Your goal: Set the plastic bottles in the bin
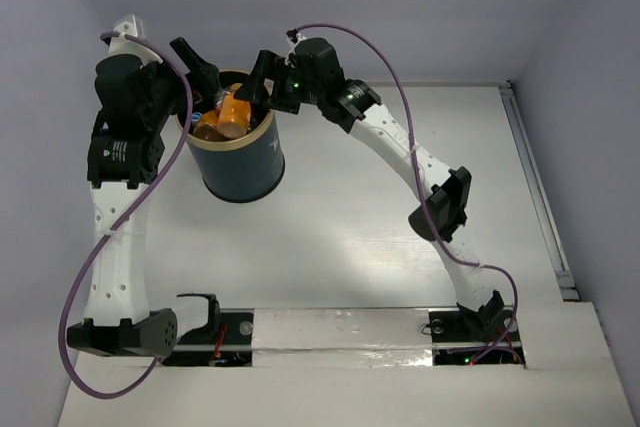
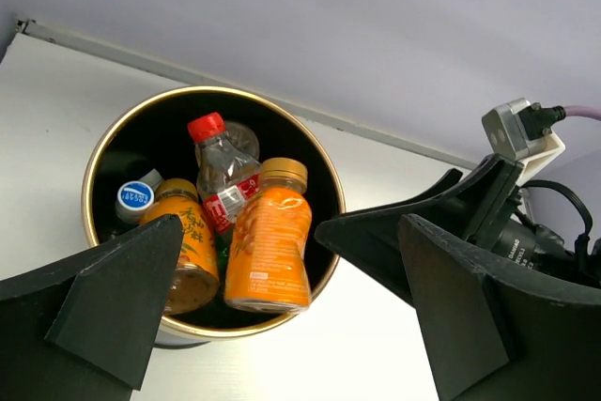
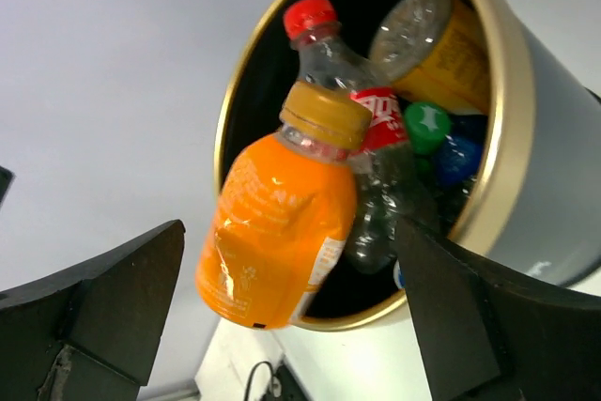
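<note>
left arm: white-and-black arm (image 1: 115, 217) rising along the left side of the white table (image 1: 350, 237).
left pincer (image 2: 289, 232): black fingers spread wide, gripping nothing, hanging over the bin's left rim and looking down into it.
bin: dark navy round bin with a gold-tan rim (image 1: 240, 169), upright on the table, between the two pincers.
bottles: all visible ones are inside the bin. an orange plastic bottle with a tan cap (image 2: 270, 241) lies on top against the rim, beside a clear red-capped bottle with a red label (image 2: 223, 180) and a second orange bottle (image 2: 188, 241). a green cap (image 3: 427, 126) shows deeper down.
right pincer (image 3: 289, 227): fingers spread either side of the top orange bottle, clear of it on both sides.
right arm: white-and-black arm (image 1: 400, 147) arching in from the right.
</note>
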You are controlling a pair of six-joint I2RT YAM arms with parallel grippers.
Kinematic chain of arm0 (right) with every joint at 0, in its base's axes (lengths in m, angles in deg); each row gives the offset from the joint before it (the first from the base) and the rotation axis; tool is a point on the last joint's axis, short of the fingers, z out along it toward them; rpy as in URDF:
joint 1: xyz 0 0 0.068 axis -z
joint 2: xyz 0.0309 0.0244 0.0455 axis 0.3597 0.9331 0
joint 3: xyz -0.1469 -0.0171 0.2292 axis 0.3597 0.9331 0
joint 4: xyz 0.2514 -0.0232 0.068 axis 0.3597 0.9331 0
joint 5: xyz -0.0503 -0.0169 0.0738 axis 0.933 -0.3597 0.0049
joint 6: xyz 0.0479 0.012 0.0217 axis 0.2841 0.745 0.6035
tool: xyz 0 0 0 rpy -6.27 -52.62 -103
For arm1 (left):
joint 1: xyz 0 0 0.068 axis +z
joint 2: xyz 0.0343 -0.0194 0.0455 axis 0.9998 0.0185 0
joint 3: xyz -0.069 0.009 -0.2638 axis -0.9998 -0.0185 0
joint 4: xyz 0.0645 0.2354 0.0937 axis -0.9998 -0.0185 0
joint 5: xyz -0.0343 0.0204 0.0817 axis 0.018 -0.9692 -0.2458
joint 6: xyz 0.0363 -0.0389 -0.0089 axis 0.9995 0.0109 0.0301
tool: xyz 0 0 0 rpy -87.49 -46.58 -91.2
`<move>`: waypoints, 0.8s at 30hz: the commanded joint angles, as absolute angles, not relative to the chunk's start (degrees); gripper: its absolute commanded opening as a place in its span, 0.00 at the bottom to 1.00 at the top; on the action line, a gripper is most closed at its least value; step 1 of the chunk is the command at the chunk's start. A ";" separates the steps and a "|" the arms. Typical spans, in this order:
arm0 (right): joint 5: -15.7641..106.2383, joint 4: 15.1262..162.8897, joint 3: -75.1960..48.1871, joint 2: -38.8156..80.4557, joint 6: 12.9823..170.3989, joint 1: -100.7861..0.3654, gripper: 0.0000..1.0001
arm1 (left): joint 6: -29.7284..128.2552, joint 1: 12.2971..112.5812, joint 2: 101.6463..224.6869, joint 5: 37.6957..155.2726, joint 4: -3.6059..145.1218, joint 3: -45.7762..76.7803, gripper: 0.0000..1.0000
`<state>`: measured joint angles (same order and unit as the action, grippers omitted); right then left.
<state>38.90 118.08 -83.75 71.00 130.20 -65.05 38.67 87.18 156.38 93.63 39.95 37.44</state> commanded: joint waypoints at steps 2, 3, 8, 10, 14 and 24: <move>42.50 122.25 -85.01 66.31 126.63 -65.56 0.99 | 38.96 87.44 155.61 95.16 43.52 37.03 0.99; 42.94 122.16 -83.26 65.61 125.93 -65.56 0.99 | 38.96 87.44 155.61 95.34 43.52 36.94 0.99; 44.09 121.37 -82.01 61.74 124.08 -65.56 0.63 | 38.87 87.44 155.26 96.22 43.87 36.32 0.99; 43.56 121.72 -82.01 61.29 123.81 -65.56 0.41 | 38.70 87.44 154.91 96.57 44.04 35.97 0.99; 41.81 122.34 -80.96 62.26 123.37 -67.48 0.20 | 38.43 87.44 153.94 97.71 44.48 33.96 0.99; 42.15 123.12 -82.88 70.51 124.86 -69.34 0.18 | 38.61 87.44 152.19 98.33 44.31 30.70 0.99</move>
<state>41.15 122.52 -81.37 67.39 124.80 -69.55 38.65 87.18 154.19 97.33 42.09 31.08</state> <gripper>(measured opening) 0.172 0.989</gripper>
